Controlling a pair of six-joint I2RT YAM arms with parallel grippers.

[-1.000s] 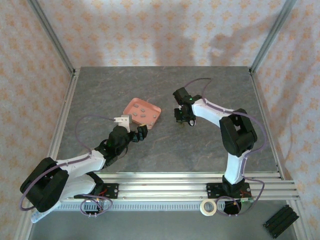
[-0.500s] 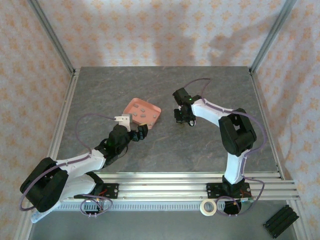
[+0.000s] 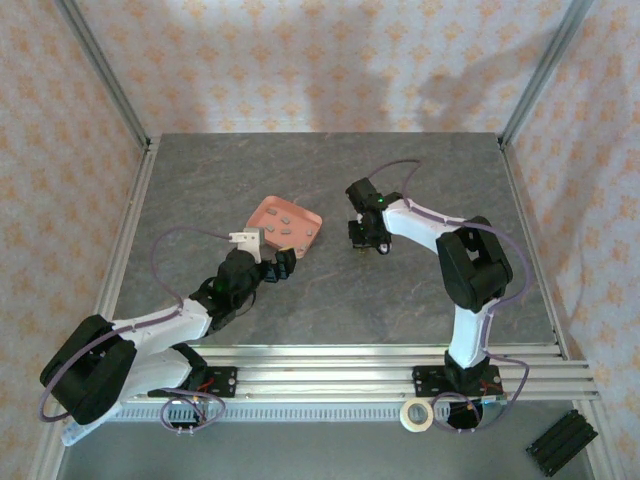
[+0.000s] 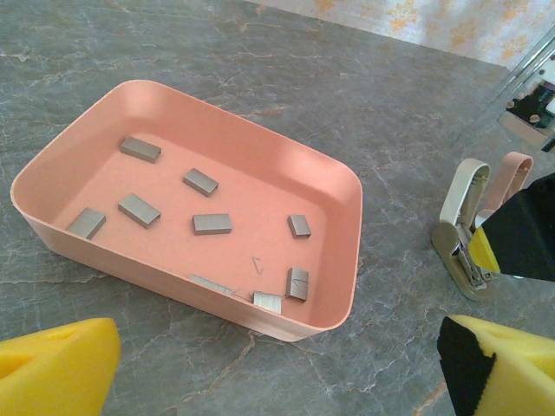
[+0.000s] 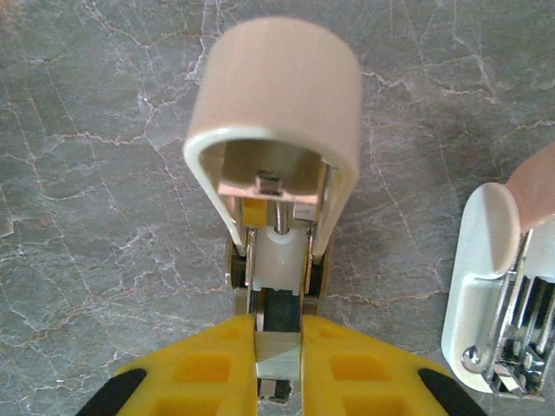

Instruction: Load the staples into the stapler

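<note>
In the top view, your left fingers (image 3: 272, 264) hang just below the lower corner of the shallow salmon-pink plastic tray (image 3: 262, 215), which sits left of centre on the grey stone-patterned bench (image 3: 330, 170). Your right fingers (image 3: 368, 240) point down at the bench right of the tray, well apart from it. A roll of white tape (image 3: 417, 414) and a flat black ribbed block (image 3: 562, 440) lie along the bottom right. In the left wrist view, the short dull-grey staples (image 4: 212, 224) lie scattered flat inside the tray. The left fingers are spread wide, one yellow pad (image 4: 52, 373) in each bottom corner. At the right edge a hinged-open white stapler with a metal base (image 4: 462, 234) stands on the bench, against the black-and-yellow right fingers. In the right wrist view, the right fingers hold a small block of staples at the open magazine of a pink-topped mini stapler (image 5: 273, 104), its lid swung up at centre frame. The white stapler lies just beside it at the right edge.
</note>
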